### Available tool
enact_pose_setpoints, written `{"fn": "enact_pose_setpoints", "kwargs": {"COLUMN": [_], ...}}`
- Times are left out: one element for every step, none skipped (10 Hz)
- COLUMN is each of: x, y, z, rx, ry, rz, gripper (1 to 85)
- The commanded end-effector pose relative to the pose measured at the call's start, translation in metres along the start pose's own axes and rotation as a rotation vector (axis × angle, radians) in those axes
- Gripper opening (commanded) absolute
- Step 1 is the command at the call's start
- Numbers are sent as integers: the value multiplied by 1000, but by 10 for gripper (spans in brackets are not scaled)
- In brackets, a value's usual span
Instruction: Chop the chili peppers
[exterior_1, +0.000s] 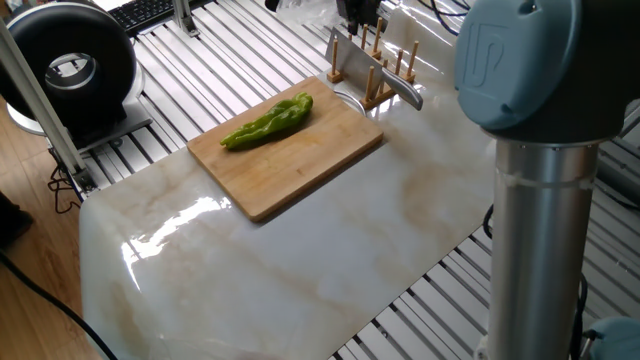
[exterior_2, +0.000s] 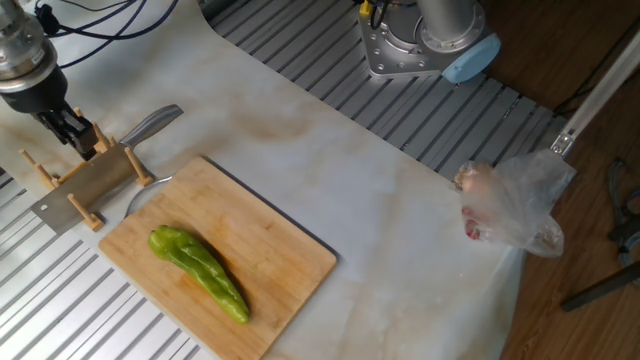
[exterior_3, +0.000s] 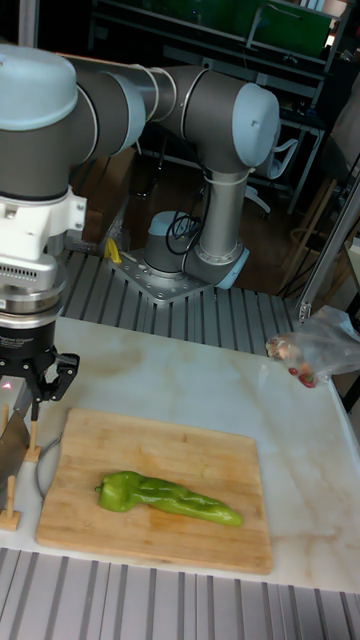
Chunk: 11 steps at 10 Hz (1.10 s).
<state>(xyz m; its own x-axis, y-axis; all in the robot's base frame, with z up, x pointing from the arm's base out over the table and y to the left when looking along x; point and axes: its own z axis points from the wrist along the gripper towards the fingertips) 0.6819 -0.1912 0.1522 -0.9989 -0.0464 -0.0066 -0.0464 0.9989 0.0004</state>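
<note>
One long, wrinkled light-green chili pepper (exterior_2: 199, 271) lies whole on the wooden cutting board (exterior_2: 270, 240), also seen as pepper (exterior_1: 267, 121) and pepper (exterior_3: 168, 497). A cleaver (exterior_2: 88, 183) stands on its edge in a wooden peg rack (exterior_2: 50, 172) just beyond the board, its metal handle (exterior_2: 152, 124) pointing away. My gripper (exterior_2: 76, 133) hangs over the rack's far side, beside the cleaver's back edge. In the tall view the gripper (exterior_3: 42, 388) shows its fingers apart with nothing between them. The gripper is well away from the pepper.
A clear plastic bag (exterior_2: 512, 204) with reddish contents lies at the table's edge. The arm's base (exterior_2: 425, 45) is bolted on the slatted aluminium frame. A black round device (exterior_1: 70, 65) and a keyboard (exterior_1: 150, 12) sit beyond the marble top. The arm's upright link (exterior_1: 540, 180) fills the right foreground.
</note>
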Motion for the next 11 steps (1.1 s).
{"fn": "enact_pose_setpoints", "kwargs": {"x": [5,6,6,5,5,11,19,20,23,25,25], "y": [-7,-5,-5,-6,-5,-2,2,-2,-4,-7,-7], "z": [10,11,14,15,15,15,14,15,14,14,14], "rx": [7,-6,-10,-5,-7,-22,-37,-21,-12,0,0], "ry": [14,13,7,7,6,28,59,65,76,83,84], "rz": [-20,-20,-33,-34,-34,-34,-24,-29,-26,-15,-12], "gripper": [470,463,463,463,467,477,483,487,487,467,453]}}
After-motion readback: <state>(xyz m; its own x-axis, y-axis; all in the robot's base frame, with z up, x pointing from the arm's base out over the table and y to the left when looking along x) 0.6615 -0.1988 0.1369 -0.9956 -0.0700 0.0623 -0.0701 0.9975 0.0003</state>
